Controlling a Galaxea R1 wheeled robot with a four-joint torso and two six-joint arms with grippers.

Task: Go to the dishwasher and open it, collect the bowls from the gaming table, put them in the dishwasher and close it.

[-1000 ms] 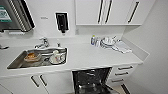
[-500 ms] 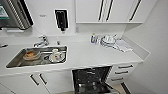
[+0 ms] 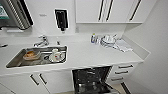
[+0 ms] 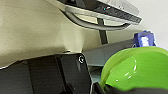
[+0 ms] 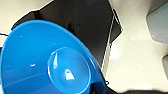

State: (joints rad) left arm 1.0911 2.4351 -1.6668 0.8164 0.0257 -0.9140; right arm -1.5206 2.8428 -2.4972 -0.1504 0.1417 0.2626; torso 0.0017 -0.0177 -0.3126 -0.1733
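The dishwasher (image 3: 91, 79) stands open under the white counter (image 3: 85, 56), its dark inside and wire racks showing, its door folded down. In the left wrist view its steel door edge with the bar handle (image 4: 100, 23) lies close by. A green bowl (image 4: 136, 68) fills the near corner of that view, with my left gripper (image 4: 100, 89) shut on its rim. A blue bowl (image 5: 50, 62) looms in the right wrist view, gripped at its rim by my right gripper (image 5: 98, 88), above a dark surface and pale floor. The gaming table is out of view.
A steel sink (image 3: 37, 56) with a tap (image 3: 42, 41) holds dirty dishes at the left. Stacked plates (image 3: 108, 40), a small bottle (image 3: 93, 38) and a cloth (image 3: 123, 45) sit at the counter's back right. White drawers (image 3: 122, 72) flank the dishwasher; a wall closes the right side.
The head view has shifted very slightly; the dishwasher stays open and nothing on the counter has moved.
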